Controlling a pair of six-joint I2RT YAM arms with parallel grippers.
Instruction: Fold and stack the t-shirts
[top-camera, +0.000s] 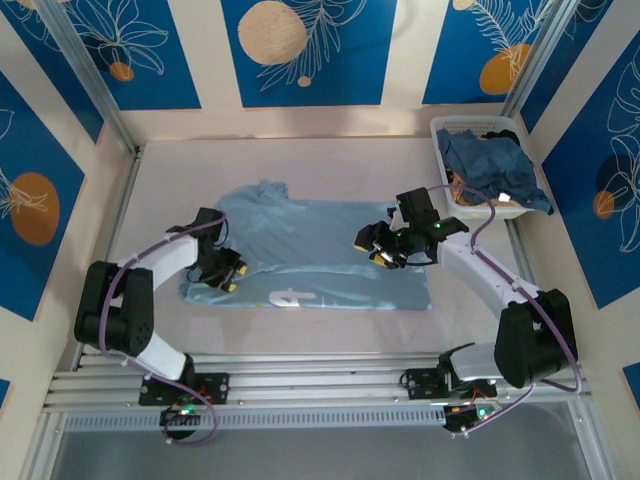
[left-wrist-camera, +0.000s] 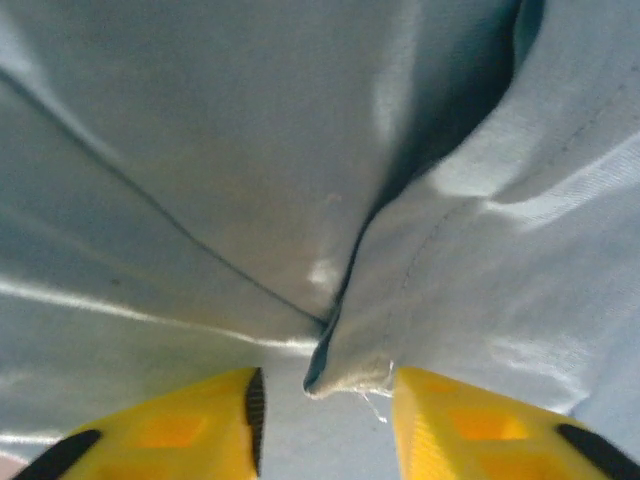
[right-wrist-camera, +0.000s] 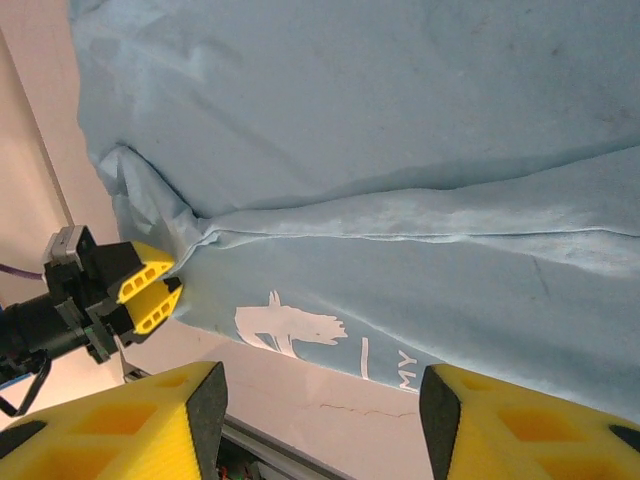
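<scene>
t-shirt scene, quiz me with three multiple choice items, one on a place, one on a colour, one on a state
1. Where does the white basket stand?
A) at the far right corner of the table
B) at the near left corner
C) between the arm bases

2. What colour is the print on the spread t-shirt?
A) red
B) white
C) black

3. How is the right gripper?
A) shut on the t-shirt
B) shut on the basket
C) open above the t-shirt

Answers:
1 A: the top view shows the basket against the far right wall.
2 B: a white figure and white letters show by the shirt's near edge.
3 C: the right wrist view shows its jaws wide apart with nothing between them and the blue cloth beyond.
</scene>
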